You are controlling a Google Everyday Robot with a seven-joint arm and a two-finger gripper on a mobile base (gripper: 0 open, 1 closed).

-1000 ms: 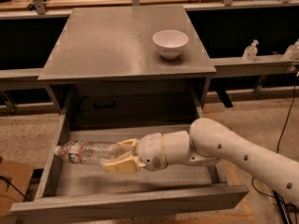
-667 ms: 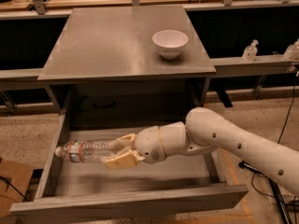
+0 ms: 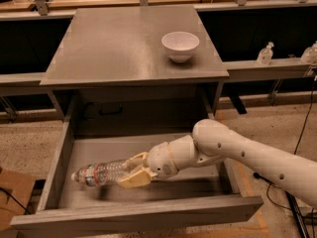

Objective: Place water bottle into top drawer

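1. The hand (image 3: 127, 171) is inside the open top drawer (image 3: 55, 168), left of the middle, its two pale fingers (image 3: 134, 178) loosening around the water bottle (image 3: 101, 172) at the bottle's base end.
2. The water bottle lies nearly level, its cap pointing towards the drawer's left wall and its label band close to the cap. A shadow falls on the drawer floor just below it (whether the bottle touches the floor cannot be told).
3. The white arm (image 3: 237, 152) reaches in from the lower right, crossing over the drawer's right wall.
4. The top drawer is pulled well out from the grey cabinet (image 3: 124, 48); apart from the bottle and the hand, only its grey floor shows.
5. On the cabinet's top surface stands a white bowl (image 3: 180, 45), near the right edge, with nothing visible in it.
6. Farther off, two small clear bottles (image 3: 265, 53) stand on a ledge at the right, and a cardboard piece (image 3: 12, 195) lies on the floor at the lower left.
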